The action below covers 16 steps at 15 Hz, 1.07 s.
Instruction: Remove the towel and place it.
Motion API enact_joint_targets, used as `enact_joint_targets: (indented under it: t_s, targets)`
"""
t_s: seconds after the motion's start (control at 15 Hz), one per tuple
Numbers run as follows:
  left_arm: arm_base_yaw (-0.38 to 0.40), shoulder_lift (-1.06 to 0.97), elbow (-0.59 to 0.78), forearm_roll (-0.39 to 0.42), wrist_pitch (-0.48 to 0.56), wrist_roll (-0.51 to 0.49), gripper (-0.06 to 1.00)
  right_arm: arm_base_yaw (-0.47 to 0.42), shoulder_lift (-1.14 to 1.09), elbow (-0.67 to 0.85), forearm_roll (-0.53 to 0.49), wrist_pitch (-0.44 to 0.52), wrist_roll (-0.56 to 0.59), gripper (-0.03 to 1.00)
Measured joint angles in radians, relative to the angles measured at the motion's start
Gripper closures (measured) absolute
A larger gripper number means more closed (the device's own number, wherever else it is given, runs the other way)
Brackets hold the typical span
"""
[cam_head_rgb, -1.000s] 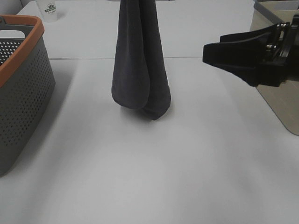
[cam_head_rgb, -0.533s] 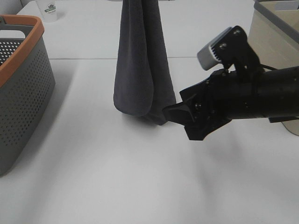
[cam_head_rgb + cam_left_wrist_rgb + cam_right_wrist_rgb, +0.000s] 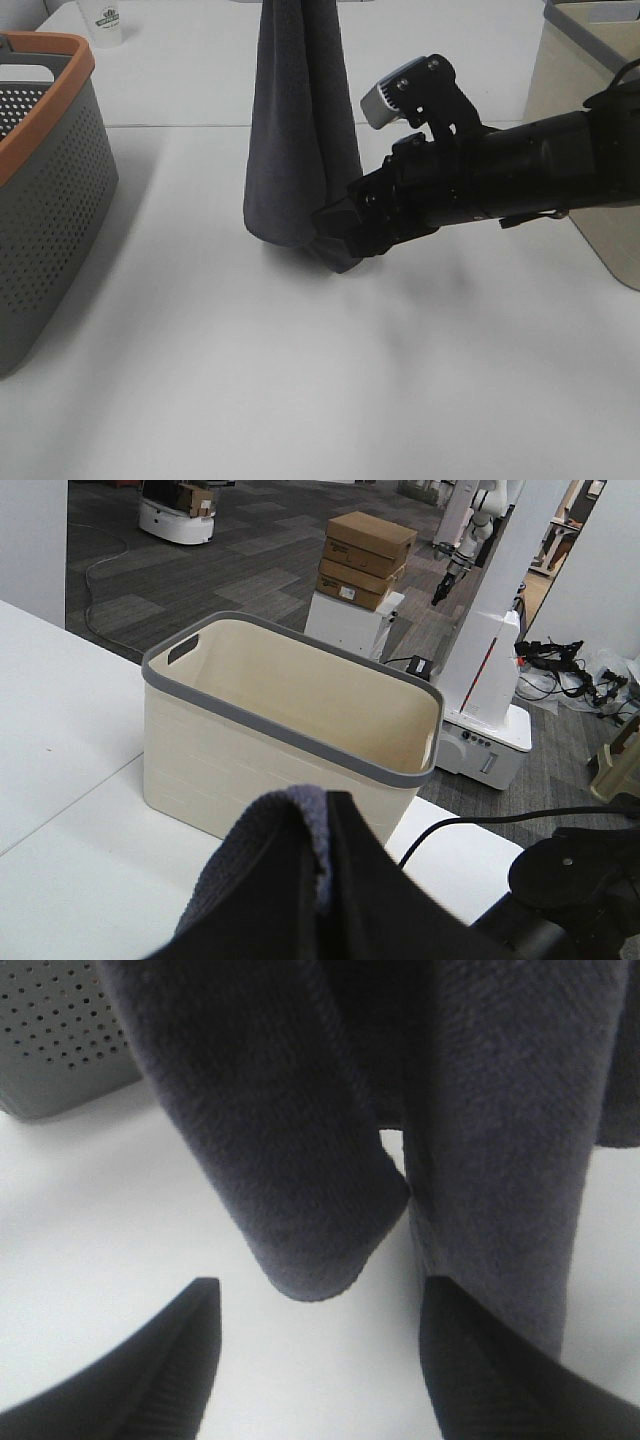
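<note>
1. At the left edge of the high view I see a grey basket [image 3: 45,190] with a perforated wall and an orange rim. It stands on the white worktop [image 3: 300,380].
2. In the upper left corner, behind that basket, is a white paper cup [image 3: 105,22] with a green print.
3. In the upper centre the towel [image 3: 300,130] hangs down from the top edge of the frame in long dark grey folds. Its rounded lower end is at the worktop, though I cannot tell whether it touches.
4. The left hand [image 3: 325,855] is out of the high view. Its wrist camera shows it pinched together on a fold of the towel [image 3: 265,845], so the cloth hangs from it.
5. Right of centre, the right hand [image 3: 335,222] reaches in from the right edge on a black arm, right at the towel's lower end.
6. Its wrist camera shows the right hand [image 3: 320,1290] with its fingers [image 3: 170,1360] apart. The towel [image 3: 300,1160] hangs just ahead of the gap. I cannot tell whether one finger touches the cloth.
7. In the upper right corner sits a cream basket [image 3: 585,90] with a grey rim.
</note>
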Motion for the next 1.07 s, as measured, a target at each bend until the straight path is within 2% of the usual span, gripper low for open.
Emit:
enact_joint_targets:
  t_s: [0.07, 0.33, 0.8, 0.87, 1.07]
  targets:
    - [0.0, 0.0, 0.0, 0.0, -0.001, 0.0, 0.94, 0.0, 0.042, -0.037, 0.002, 0.027, 0.015, 0.38]
    - [0.0, 0.0, 0.0, 0.0, -0.001, 0.0, 0.94, 0.0, 0.101, -0.065, 0.002, 0.033, 0.017, 0.38]
    - [0.0, 0.0, 0.0, 0.0, -0.001, 0.0, 0.94, 0.0, 0.129, -0.118, 0.001, 0.057, 0.017, 0.45]
    - [0.0, 0.0, 0.0, 0.0, -0.001, 0.0, 0.94, 0.0, 0.129, -0.118, 0.001, 0.057, 0.017, 0.48]
    - [0.0, 0.0, 0.0, 0.0, 0.013, 0.0, 0.94, 0.003, 0.131, -0.118, 0.001, 0.081, 0.044, 0.88]
